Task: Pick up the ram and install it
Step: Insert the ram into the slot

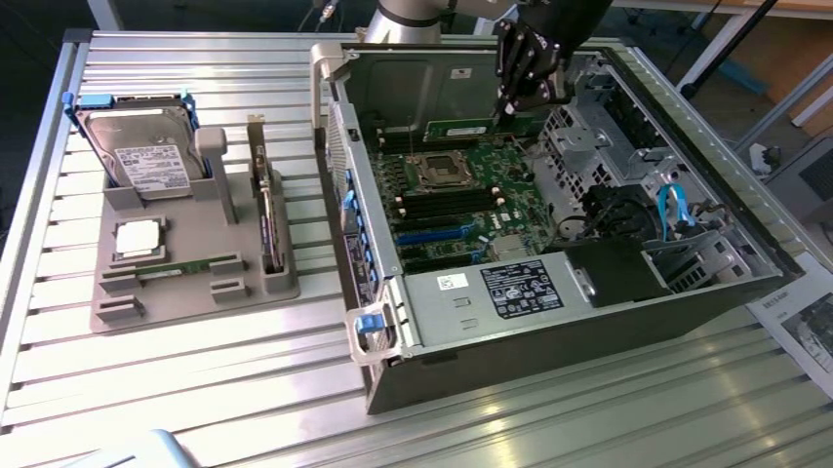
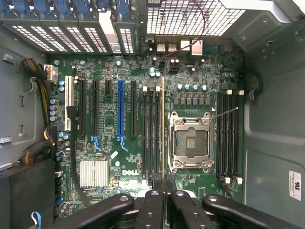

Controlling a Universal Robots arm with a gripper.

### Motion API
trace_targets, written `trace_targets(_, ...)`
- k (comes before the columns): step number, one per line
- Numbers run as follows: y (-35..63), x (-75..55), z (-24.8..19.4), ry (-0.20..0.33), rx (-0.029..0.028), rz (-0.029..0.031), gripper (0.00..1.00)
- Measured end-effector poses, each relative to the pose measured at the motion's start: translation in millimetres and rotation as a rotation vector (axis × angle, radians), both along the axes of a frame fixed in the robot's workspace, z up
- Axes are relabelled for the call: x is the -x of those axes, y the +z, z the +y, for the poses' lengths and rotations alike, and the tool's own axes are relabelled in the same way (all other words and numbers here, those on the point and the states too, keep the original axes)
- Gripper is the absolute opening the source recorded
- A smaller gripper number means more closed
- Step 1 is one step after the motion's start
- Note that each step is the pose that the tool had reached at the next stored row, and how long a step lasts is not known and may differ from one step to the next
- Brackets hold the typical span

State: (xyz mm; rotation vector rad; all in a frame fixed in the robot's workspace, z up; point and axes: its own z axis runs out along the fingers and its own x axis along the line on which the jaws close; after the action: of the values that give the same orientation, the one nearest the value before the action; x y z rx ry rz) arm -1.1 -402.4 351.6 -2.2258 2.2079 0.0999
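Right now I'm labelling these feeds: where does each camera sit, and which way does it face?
Exterior view: off the arm, high up, looking down slantwise on the table, tray and open case; the arm and gripper, shut on the ram, show.
Wrist view: on the wrist, looking along the gripper into the case onto the motherboard; the gripper holds the ram edge-on.
Shared: gripper, ram, motherboard, socket.

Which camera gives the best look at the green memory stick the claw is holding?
The exterior view: the ram shows its long green side there, pinched near its middle by the claw over the open computer case. The wrist view catches it edge-on, a thin line over the motherboard.
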Motion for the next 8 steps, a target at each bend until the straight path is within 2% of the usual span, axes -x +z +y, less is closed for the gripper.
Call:
trace_targets(4, 0.0, 0.0, 0.0, 0.000, 0.0000, 0.0000, 0.12)
trace_targets(6, -0.3, 0.0, -3.7, 0.000, -0.0001, 0.0000, 0.12)
trace_targets(8, -1.1, 0.1, -5.1, 0.000, -0.0001, 0.0000, 0.12)
